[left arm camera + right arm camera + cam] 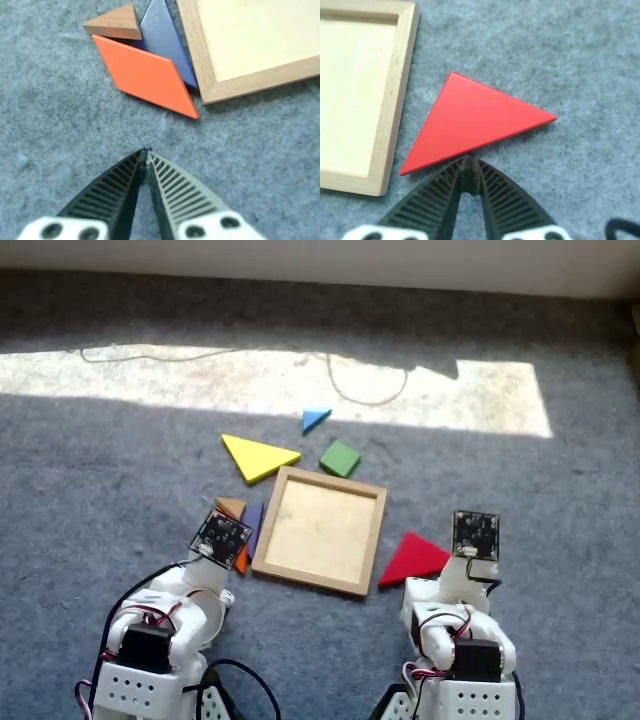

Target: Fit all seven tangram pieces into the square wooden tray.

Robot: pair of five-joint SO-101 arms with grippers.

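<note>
From the high camera I see the tray (310, 580) in the middle of the carpet (100, 490), and its floor shows plain wood. Every piece I can count lies outside it on the carpet. A yellow triangle (258, 457) sits off the tray's far left corner and a green square (340, 458) just beyond its far rim. A small blue triangle (315, 419) lies farther out past that rim. A red triangle (412, 558) lies just beside the right rim. Along the left rim a brown triangle (231, 507), a purple triangle (254, 523) and an orange parallelogram (242, 560) are bunched together.

On the left wrist camera, my left gripper (146, 152) has its jaws closed tip to tip with nothing between them. It is over carpet near a corner of the tray. The orange parallelogram lies apart from the tips, just beside that corner. The purple triangle rests against the tray's rim, the orange piece overlaps its edge, and the brown triangle touches both.

On the right wrist camera, my right gripper (468, 165) also has its jaws pressed together and grips nothing. Its tips sit at the red triangle's long edge, and I cannot tell whether they touch it. That triangle lies flat just beside the tray's rim, with a strip of carpet between them.
</note>
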